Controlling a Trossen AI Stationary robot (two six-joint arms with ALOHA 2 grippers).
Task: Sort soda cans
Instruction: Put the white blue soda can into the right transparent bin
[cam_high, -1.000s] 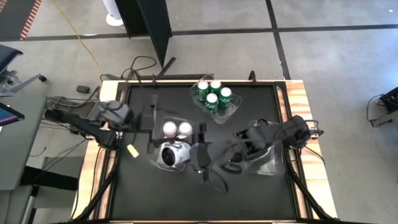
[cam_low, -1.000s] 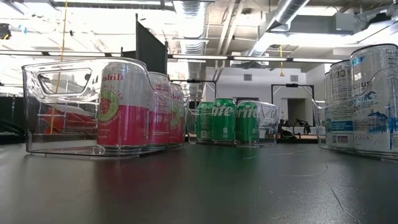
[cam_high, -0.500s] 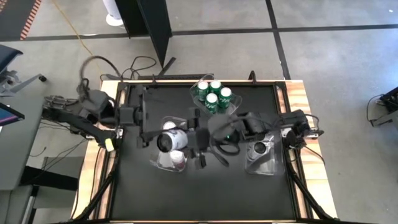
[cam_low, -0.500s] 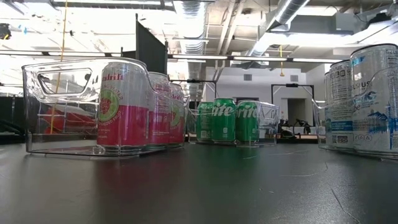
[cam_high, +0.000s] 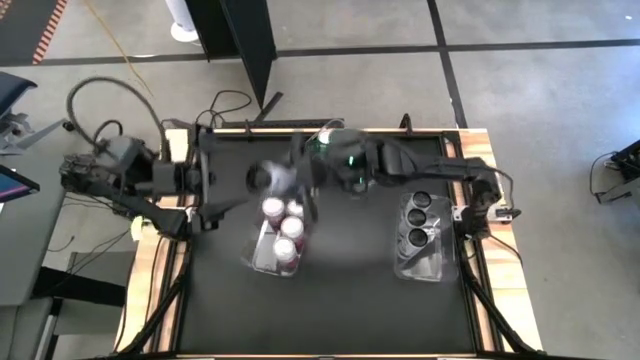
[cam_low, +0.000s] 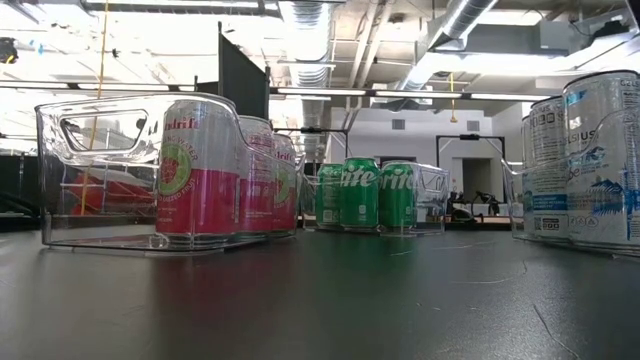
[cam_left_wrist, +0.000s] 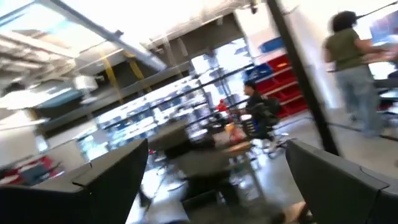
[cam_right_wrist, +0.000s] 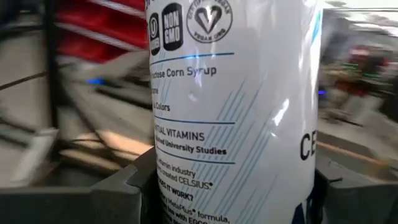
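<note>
My right gripper (cam_high: 285, 182) reaches level across the table's far part and is shut on a white soda can (cam_right_wrist: 236, 93), a grey blur (cam_high: 262, 178) in the high view, above the far end of the clear bin (cam_high: 260, 262) of pink cans (cam_high: 283, 228). Green cans (cam_low: 360, 192) stand in the far bin, partly under my right arm. Three more cans (cam_high: 416, 218) stand in the right bin. My left gripper (cam_high: 212, 186) is raised at the table's left edge, open with nothing in it (cam_left_wrist: 224, 180). My right gripper pinches the white can between its two fingers, on opposite sides of its printed side wall (cam_right_wrist: 168, 180), low on the can. The fingers come at it level, from the table's right. The can stands upright in the hold, lifted clear of table and bins.
Three clear bins stand on the black table: pink cans at left (cam_low: 200, 170), green ones at the far middle, silver-white ones at right (cam_low: 590, 160). Bare black table lies along the near edge (cam_high: 330, 310). People show in the room beyond (cam_left_wrist: 354, 68).
My right gripper has swung from over the near end of the pink cans' bin toward the table's far edge and left, carrying the white can clear of everything. My left gripper has drawn back toward the left edge, risen and tipped upward, staying open.
</note>
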